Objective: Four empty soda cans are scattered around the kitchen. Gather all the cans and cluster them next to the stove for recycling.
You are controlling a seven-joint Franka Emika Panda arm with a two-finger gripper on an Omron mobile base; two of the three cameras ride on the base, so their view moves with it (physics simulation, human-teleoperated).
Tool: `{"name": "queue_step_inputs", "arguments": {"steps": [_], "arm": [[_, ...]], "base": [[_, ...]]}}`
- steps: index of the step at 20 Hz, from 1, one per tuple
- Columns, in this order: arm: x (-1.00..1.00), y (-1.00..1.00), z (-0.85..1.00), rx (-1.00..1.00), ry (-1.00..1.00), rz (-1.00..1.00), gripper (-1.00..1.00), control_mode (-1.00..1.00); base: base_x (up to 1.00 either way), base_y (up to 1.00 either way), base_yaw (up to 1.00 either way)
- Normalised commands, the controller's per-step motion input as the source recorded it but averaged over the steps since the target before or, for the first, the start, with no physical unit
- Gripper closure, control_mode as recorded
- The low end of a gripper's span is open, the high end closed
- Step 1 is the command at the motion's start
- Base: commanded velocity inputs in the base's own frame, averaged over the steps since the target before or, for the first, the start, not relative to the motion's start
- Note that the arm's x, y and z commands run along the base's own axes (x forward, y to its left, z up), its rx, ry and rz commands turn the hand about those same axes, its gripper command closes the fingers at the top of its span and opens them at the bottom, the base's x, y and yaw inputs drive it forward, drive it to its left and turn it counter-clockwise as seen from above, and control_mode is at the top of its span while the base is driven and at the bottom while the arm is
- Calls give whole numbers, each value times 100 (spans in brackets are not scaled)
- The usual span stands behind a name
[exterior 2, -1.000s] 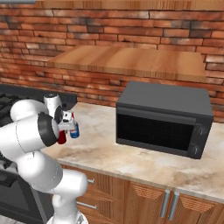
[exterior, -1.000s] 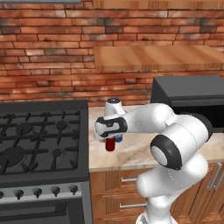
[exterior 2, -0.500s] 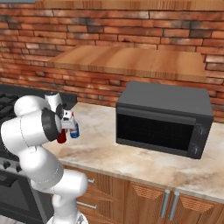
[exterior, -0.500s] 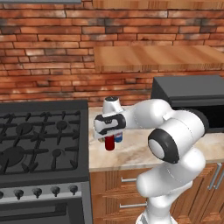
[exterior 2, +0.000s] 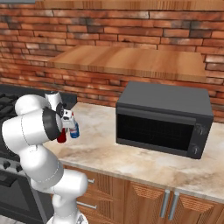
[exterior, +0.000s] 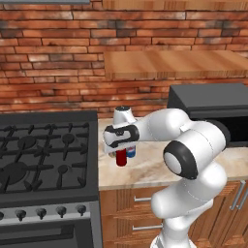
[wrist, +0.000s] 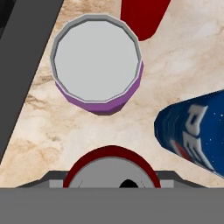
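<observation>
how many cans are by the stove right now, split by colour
red cans: 2 — one in the tool, one at the top of the hand view
purple can: 1
blue can: 1
total: 4

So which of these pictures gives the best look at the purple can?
The hand view: the purple can stands on the counter seen from straight above, silver top and purple side both plain. In the left base view and the right base view I cannot make it out behind the arm.
</observation>
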Motion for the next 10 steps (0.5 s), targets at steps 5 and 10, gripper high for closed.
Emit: {"name": "queue_step_inputs", "arguments": {"steps": [5,10], "arm": [[0,0,0,0,0,0,-100,-100],[0,0,0,0,0,0,-100,-100]], "base": [[0,0,0],[0,0,0]]}}
